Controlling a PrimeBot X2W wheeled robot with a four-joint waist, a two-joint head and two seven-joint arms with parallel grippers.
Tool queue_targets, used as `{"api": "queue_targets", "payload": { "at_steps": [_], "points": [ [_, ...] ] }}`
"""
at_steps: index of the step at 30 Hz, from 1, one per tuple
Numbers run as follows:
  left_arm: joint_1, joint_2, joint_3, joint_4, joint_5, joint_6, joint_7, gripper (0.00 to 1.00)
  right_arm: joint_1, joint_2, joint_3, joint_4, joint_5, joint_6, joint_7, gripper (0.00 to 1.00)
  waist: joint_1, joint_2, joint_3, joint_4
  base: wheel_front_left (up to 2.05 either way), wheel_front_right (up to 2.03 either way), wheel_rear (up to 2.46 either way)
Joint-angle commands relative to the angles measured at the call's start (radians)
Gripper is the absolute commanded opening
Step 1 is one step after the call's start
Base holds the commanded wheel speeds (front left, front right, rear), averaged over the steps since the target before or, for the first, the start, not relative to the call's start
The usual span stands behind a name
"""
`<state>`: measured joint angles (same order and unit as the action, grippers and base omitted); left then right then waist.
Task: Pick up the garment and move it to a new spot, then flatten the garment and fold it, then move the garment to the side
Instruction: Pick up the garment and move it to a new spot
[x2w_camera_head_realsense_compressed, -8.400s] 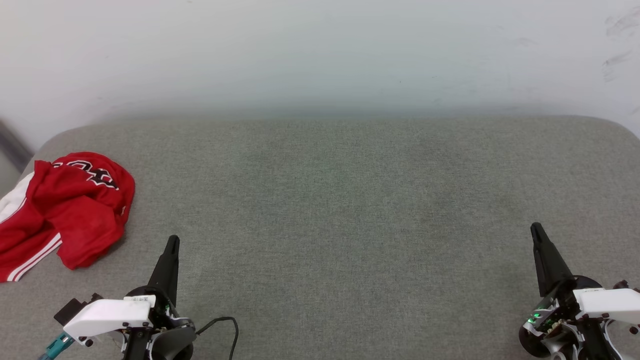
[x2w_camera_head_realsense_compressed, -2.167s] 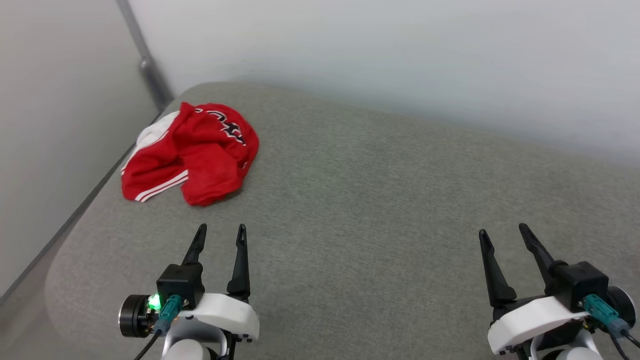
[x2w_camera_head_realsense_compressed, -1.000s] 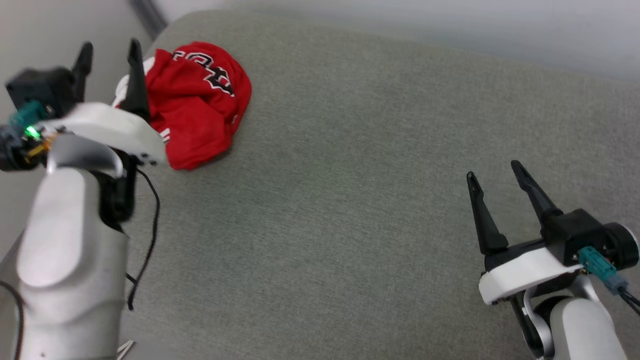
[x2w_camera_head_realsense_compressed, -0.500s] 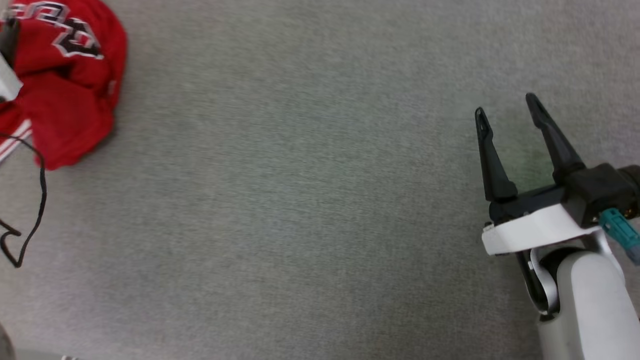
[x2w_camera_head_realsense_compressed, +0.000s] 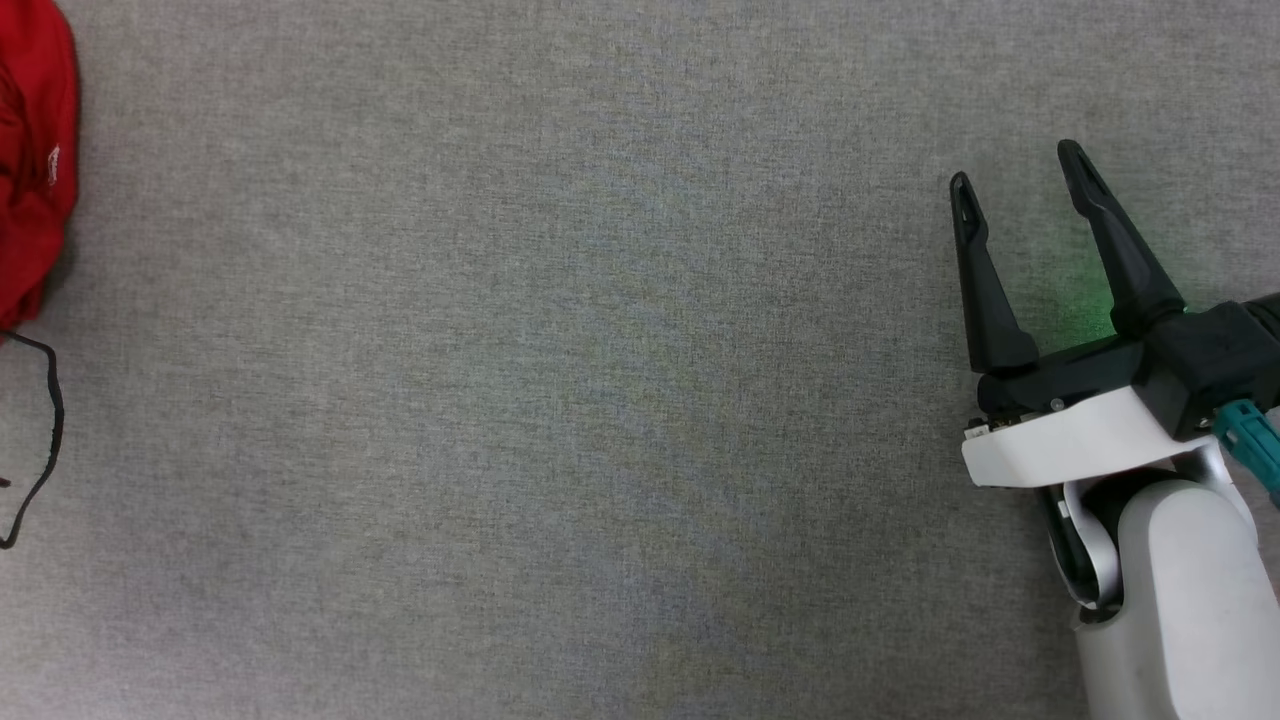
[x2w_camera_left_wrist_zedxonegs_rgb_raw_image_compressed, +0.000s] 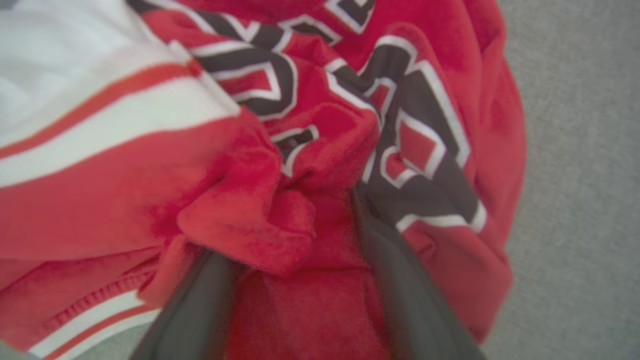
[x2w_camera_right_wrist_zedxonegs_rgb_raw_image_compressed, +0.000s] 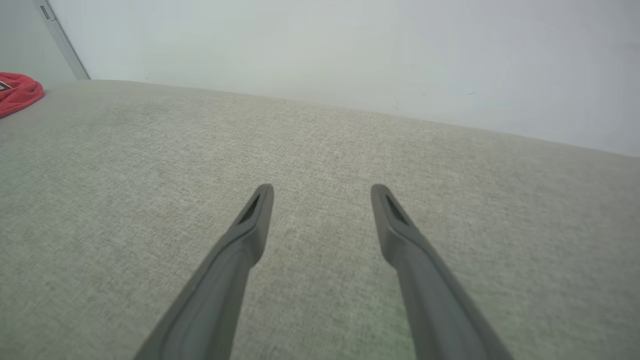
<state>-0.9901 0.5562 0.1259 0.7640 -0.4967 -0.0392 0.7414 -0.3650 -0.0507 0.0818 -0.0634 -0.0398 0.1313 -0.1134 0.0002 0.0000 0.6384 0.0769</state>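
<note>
Left fingers (x2w_camera_left_wrist_zedxonegs_rgb_raw_image_compressed: 402, 285) straddle a bunched fold of the garment (x2w_camera_left_wrist_zedxonegs_rgb_raw_image_compressed: 125, 200), tips buried.

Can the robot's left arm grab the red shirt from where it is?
Probably yes: its left end effector is right in the crumpled shirt, with a red fold between its open fingers and nothing blocking.

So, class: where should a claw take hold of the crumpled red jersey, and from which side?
Best bet: pinch the raised fold mid-heap on the red jersey, from above: it lies bunched on the grey cushion, and that ridge stands up between the left claw's spread fingers.
</note>
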Motion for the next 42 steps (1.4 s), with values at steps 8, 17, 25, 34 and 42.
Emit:
{"api": "queue_targets", "payload": {
  "at_steps": [8,17,25,34,42],
  "points": [
    [0.011,0.008,-0.030,0.028,0.058,0.013,-0.169,0.00,0.008,0.001,0.000,0.005,0.007,-0.001,-0.011,1.00,-0.0002,0.0000,-0.083,0.009,0.00,0.00,0.00],
    [-0.067,0.036,-0.103,0.090,0.149,-0.031,-0.490,0.00,0.082,0.001,-0.004,0.075,0.067,-0.001,-0.023,1.00,-0.0002,0.0000,-0.322,0.007,0.00,0.00,0.00],
    [-0.090,-0.039,-0.155,0.084,0.162,-0.054,-0.652,0.00,0.169,0.001,-0.046,0.100,0.096,-0.001,-0.017,1.00,-0.0002,0.0000,-0.475,-0.016,0.00,0.00,0.00],
    [0.104,-0.202,-0.186,-0.078,0.125,-0.045,-0.781,0.00,0.274,0.001,-0.068,0.096,0.103,-0.001,0.018,1.00,-0.0002,0.0000,-0.610,-0.106,0.00,0.00,0.00],
    [0.363,-0.380,-0.291,-0.373,0.106,-0.033,-0.766,0.00,0.332,0.001,-0.078,0.057,0.091,-0.001,0.064,1.00,-0.0002,0.0000,-0.650,-0.199,0.00,0.00,0.00]
  ]
}}
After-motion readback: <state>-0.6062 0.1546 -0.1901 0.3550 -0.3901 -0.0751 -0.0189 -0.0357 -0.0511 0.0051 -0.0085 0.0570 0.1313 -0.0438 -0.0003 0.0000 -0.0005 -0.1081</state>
